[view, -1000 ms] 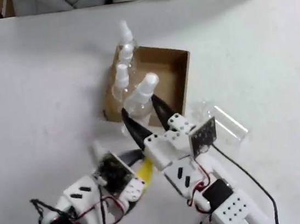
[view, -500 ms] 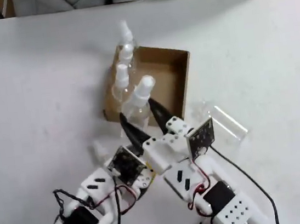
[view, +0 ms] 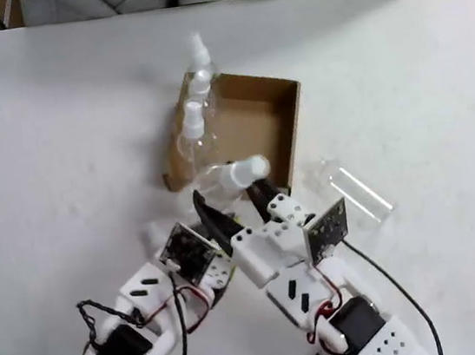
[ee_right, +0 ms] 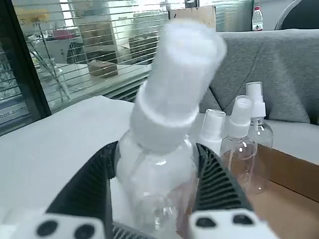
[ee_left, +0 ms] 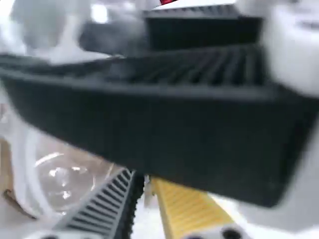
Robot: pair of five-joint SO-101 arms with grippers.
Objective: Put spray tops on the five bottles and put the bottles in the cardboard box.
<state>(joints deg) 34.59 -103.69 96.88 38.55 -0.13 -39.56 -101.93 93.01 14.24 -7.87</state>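
The right tool [ee_right: 157, 154] pinches a bottle [ee_right: 154, 186] around its round belly. The bottle leans over, above the near edge of the cardboard box [view: 289, 114], and its spray top [ee_right: 174, 84] is on. I think the bottle is empty, so it is very light. It is see-through plastic, smooth and round, so it can slip or turn. A hard squeeze may squash it. The belly looks like the best place to hold, not the top, which may pop off. Three more bottles [ee_right: 239, 132] stand along one wall of the box. The left tool [ee_left: 144, 180] is just beside the right one; I cannot tell if it is spread or pressed together.
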